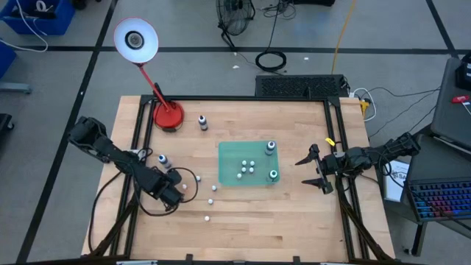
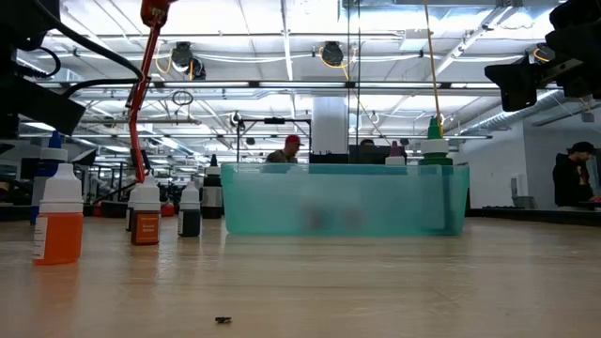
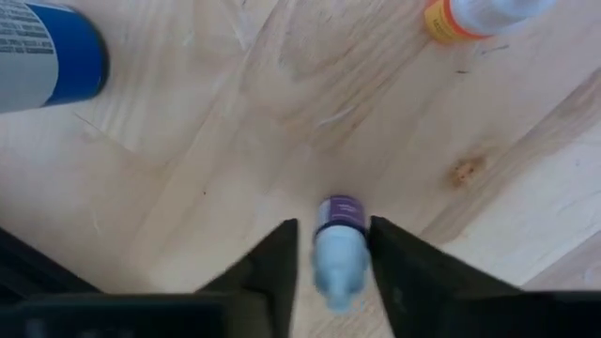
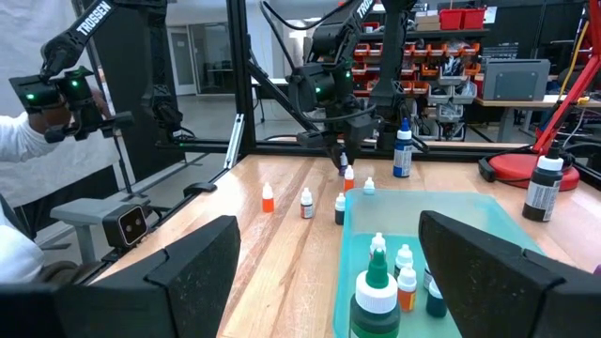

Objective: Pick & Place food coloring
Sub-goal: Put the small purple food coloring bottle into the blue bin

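**Left gripper closing around a purple food coloring bottle**

The left gripper is reaching down over the left part of the wooden table, its two dark fingers sitting on either side of a small purple bottle with a pale cap. The fingers are closing in on the bottle's sides, not yet clamping it. A blue bottle and an orange bottle are standing nearby on the wood.

The right gripper is hovering at the table's right edge, just beside the green tray, with its fingers spread wide apart and holding nothing.

Several food coloring bottles are already standing inside the tray, among them two larger dark ones with green and purple tops. More small bottles are scattered on the bare wood between the tray and the left arm. A dark bottle is standing next to the red lamp base.
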Available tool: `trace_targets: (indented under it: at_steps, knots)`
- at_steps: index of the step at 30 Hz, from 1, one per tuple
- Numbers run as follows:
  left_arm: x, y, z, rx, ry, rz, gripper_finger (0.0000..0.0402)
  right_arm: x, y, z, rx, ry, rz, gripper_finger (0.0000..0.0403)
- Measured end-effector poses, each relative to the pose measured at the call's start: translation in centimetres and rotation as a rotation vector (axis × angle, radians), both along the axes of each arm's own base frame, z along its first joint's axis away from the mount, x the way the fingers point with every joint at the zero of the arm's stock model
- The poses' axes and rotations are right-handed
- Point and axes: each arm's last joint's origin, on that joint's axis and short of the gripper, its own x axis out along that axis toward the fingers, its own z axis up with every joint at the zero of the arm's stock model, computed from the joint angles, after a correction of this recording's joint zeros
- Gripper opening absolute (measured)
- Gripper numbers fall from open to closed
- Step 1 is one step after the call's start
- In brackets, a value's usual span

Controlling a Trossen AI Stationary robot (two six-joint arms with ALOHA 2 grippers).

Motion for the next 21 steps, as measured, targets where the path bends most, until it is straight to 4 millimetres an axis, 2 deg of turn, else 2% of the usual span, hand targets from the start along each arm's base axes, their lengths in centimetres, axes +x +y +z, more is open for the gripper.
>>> trace_targets:
  at_steps: [3,4,8,11,15,18,21]
  knots:
    - [0.0,0.0,0.0,-0.015,0.009,-0.024,0.007,0.0,0.0,0.0,0.0,0.0,0.0,0.0313]
    - [0.0,-0.1,0.0,-0.02,0.009,-0.041,0.0063,0.0,0.0,0.0,0.0,0.0,0.0,0.0313]
    - [0.7,-0.1,0.5,-0.044,-0.02,-0.095,0.0063,0.0,0.0,0.0,0.0,0.0,0.0,0.0313]
    - [2.3,-0.6,2.2,-0.06,-0.113,-0.169,0.0063,0.0,0.0,0.0,0.0,0.0,0.0,0.0313]
    - [5.1,-1.2,6.3,-0.026,-0.292,-0.335,0.0063,0.0,0.0,0.0,0.0,0.0,0.0,0.0313]
    - [7.5,-1.2,10.7,0.055,-0.471,-0.47,0.0063,0.0,0.0,0.0,0.0,0.0,0.0,0.0313]
    - [9.8,-0.3,15.1,0.161,-0.6,-0.597,0.0063,0.0,0.0,0.0,0.0,0.0,0.0,0.0313]
